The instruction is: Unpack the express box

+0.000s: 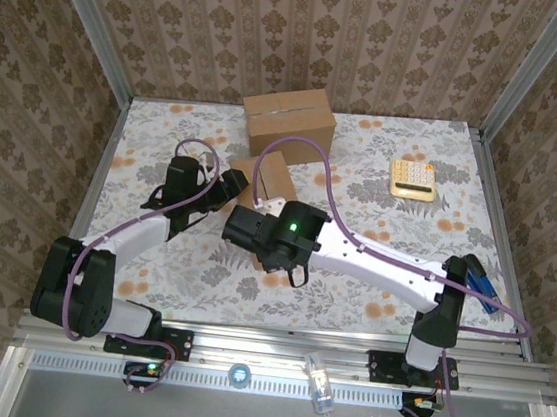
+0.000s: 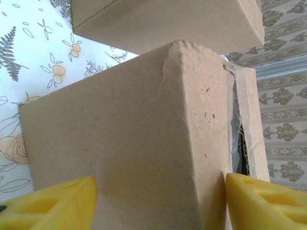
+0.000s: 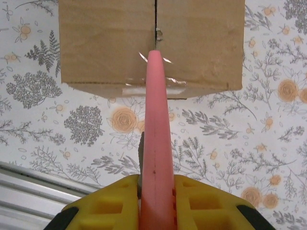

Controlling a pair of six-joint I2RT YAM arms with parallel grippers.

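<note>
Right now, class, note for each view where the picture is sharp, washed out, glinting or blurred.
Top external view: even light, sharp throughout. Left wrist view: tablecloth washed out at upper left, yellow fingers soft-edged close up. Right wrist view: tape glints beside the pink cutter's tip; box in focus.

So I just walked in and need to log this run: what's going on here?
The left tool rests part-open against one end of the small box, steadying it. The right tool is clamped on a pink cutter, whose tip sits at the box's taped seam. The flaps look closed and nothing is out yet. A larger box sits behind.
</note>
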